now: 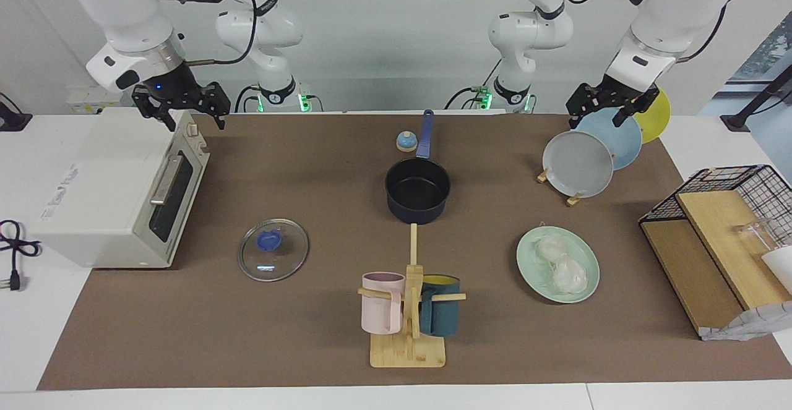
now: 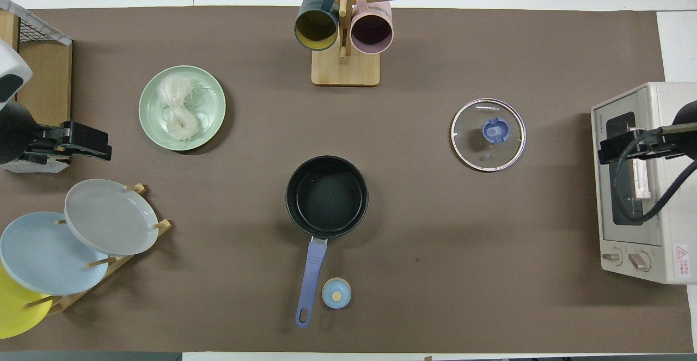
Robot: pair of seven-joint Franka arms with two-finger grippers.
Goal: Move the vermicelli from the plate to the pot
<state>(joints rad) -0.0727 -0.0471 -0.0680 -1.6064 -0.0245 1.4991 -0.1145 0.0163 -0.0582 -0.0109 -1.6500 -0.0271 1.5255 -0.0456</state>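
One whitish vermicelli bundle lies on the pale mint-green plate (image 1: 529, 268), which sits toward the left arm's end of the table. In the overhead view the vermicelli (image 2: 177, 105) fills the middle of the plate (image 2: 212, 97). The dark pot (image 1: 417, 188) stands mid-table and looks empty, its blue handle pointing toward the robots; it also shows in the overhead view (image 2: 326, 195). My left gripper (image 1: 599, 112) hangs open and empty over the plate rack (image 2: 87, 146). My right gripper (image 1: 195, 120) hangs open and empty over the toaster oven (image 2: 612, 151).
A glass lid (image 1: 273, 250) lies toward the right arm's end. A mug tree (image 1: 408, 336) holds a pink and a teal mug, farther from the robots than the pot. There are also a toaster oven (image 1: 117, 187), a rack of grey, blue and yellow plates (image 1: 578, 162), a small blue bell (image 1: 406, 142) and a wire basket (image 1: 724, 187).
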